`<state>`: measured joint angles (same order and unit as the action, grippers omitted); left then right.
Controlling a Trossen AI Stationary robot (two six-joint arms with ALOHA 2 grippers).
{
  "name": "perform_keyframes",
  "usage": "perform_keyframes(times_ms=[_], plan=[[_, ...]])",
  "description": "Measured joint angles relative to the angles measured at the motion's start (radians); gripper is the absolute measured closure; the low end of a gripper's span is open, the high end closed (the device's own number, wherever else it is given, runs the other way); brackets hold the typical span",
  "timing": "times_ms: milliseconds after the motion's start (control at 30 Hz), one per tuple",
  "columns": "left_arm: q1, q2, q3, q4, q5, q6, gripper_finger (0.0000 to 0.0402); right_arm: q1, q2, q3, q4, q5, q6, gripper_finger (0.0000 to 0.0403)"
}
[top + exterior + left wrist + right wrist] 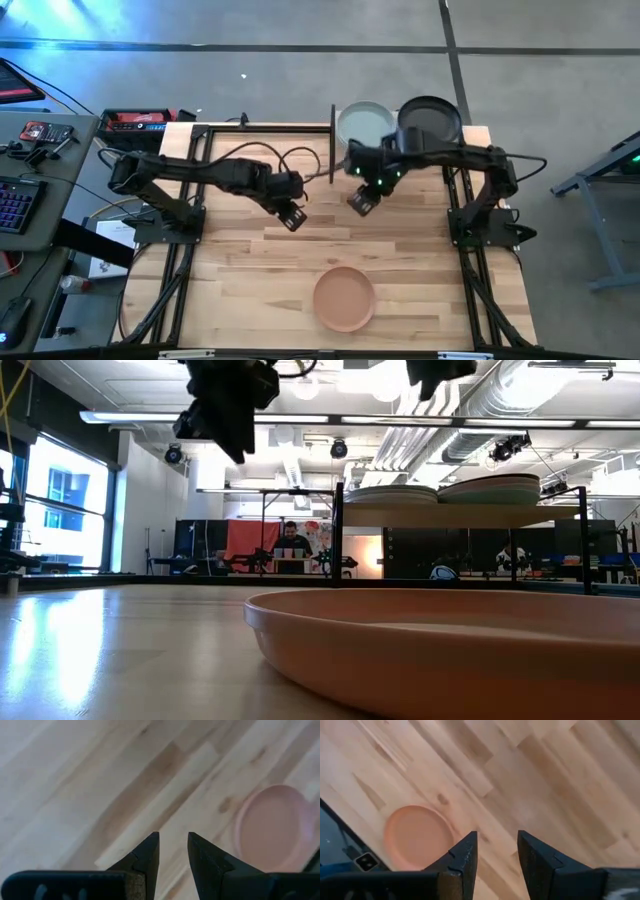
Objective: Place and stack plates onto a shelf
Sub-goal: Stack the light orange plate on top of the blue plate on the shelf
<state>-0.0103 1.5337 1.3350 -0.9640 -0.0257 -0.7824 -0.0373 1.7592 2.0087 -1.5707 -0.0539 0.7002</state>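
A terracotta plate (344,297) lies flat on the tabletop near the near edge; it fills the foreground of the low view (450,650). The shelf (470,516) stands at the far edge and carries two stacks, one topped by a pale plate (365,125) and one by a black plate (430,118). My left gripper (293,215) hangs above mid-table, open by a narrow gap (173,836) and empty. My right gripper (362,202) hovers just in front of the shelf, open (497,835) and empty. Both wrist views show the terracotta plate (417,836) farther off.
The shelf's thin black upright (332,145) stands between the two grippers at the far side. Bare wood (260,270) spreads between the grippers and the terracotta plate. Beyond the table's left edge is a desk with a keyboard (15,205) and tools.
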Motion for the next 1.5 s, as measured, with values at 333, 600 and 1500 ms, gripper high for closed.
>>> perform_keyframes(times_ms=[333,600,1500], plan=[[-0.105,0.020,0.000,0.114,0.044,-0.047,0.0312,0.217,0.000,-0.001,0.002,0.034,0.271,0.0286],[-0.177,0.146,0.000,0.177,0.046,-0.054,0.0312,0.355,0.000,-0.001,0.013,0.105,0.445,0.0286],[-0.261,0.410,0.000,0.499,0.112,-0.080,0.0312,0.472,0.001,-0.002,0.053,0.235,0.560,0.0286]])
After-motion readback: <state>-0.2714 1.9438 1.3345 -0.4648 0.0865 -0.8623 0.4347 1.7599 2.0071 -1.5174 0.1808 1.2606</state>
